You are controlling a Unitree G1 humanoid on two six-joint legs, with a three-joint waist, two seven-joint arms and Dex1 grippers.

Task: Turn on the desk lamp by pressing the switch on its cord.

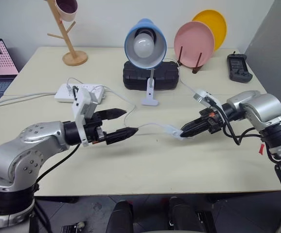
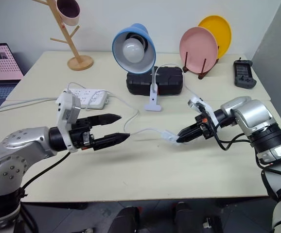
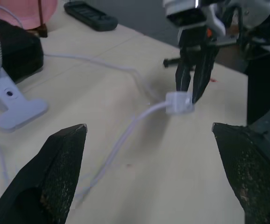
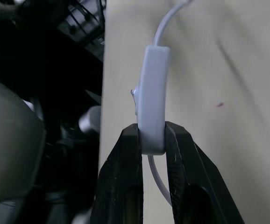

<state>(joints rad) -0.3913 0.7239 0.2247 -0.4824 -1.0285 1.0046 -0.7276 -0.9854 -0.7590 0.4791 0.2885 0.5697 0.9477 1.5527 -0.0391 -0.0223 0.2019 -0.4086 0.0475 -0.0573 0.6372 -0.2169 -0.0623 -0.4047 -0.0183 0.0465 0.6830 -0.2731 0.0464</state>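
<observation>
I have the switch (image 1: 172, 131) pinched by one end in my right gripper (image 1: 184, 131), held well above the counter (image 1: 179, 165) in front of the desk lamp (image 1: 145, 44). In the right wrist view the two black fingers clamp the end of its white oblong body, and the small rocker nub shows on one side, clear of the fingers. The bulb looks unlit to me, so I judge the pressing itself is not yet done: the switch is secured, the rocker not yet pushed.

My left gripper (image 1: 131, 121) hangs spread wide and empty, pointing roughly level toward the switch. Its fingertips sit near the cord (image 1: 148, 126), which arcs from the switch back past them, but they are still apart from the switch itself. The lamp stands on its clip base further back, beside a black case (image 1: 150, 77), with the cord's far run leading toward the power strip (image 1: 79, 92). What remains, I think, is bringing one left finger onto the rocker.
</observation>
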